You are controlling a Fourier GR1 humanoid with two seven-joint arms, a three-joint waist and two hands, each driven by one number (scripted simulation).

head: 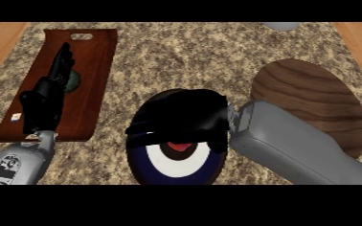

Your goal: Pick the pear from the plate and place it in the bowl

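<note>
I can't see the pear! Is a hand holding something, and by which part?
Cannot tell. The right hand covers the top of the plate and hides what is under it. The left hand holds nothing.

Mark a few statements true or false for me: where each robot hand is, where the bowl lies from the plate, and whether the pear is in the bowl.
1. The right robot hand is over the plate. True.
2. The left robot hand is over the bowl. False: it lies, fingers straight, over the wooden cutting board at the counter's left.
3. The bowl lies to the right of the plate. True.
4. The pear is in the bowl. False: no pear shows in the part of the bowl that is visible. A small red thing, the centre of the plate's pattern, shows on the plate at the edge of the right robot hand.
</note>
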